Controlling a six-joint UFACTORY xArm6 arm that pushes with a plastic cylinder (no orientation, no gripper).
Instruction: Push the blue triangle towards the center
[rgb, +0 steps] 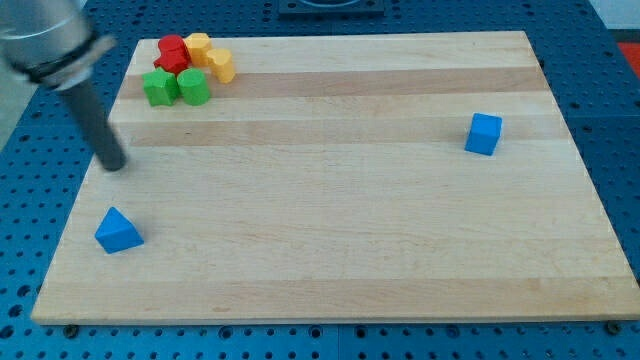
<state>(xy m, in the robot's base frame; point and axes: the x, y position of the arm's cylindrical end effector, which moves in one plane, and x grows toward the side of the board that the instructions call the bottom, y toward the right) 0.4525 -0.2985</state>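
The blue triangle (118, 231) lies near the board's lower left corner. My tip (115, 165) rests on the board at the view's left, a short way above the blue triangle and apart from it. The rod slants up to the view's top left corner. A blue cube (483, 133) sits far off at the view's right.
A cluster sits at the board's top left: two red blocks (173, 53), a green star-like block (159, 87), a green block (194, 87) and two yellow blocks (198, 46) (220, 65). The wooden board (330, 200) lies on a blue perforated table.
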